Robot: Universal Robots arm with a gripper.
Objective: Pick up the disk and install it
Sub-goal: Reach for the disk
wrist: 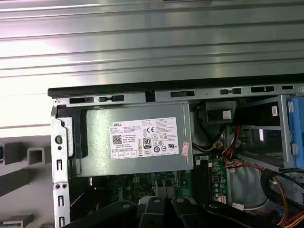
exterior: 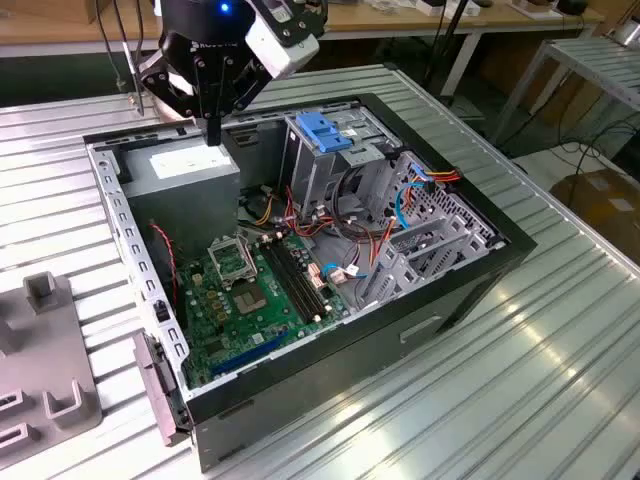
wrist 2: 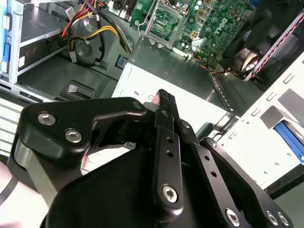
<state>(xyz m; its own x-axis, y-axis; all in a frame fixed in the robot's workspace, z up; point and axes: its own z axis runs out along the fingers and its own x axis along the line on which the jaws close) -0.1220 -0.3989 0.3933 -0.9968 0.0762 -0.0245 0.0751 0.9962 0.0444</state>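
Hovering over the open computer case [exterior: 330,370], the gripper [exterior: 213,138] has its fingers pressed together on nothing.
It hangs just above the power supply [exterior: 185,165]; blue plastic [exterior: 322,132] tops the drive cage [exterior: 310,175] well apart, and I cannot tell whether that is the disk.

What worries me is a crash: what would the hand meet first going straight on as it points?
Most likely the power supply; the hand points down at its top, though the gap is unclear.
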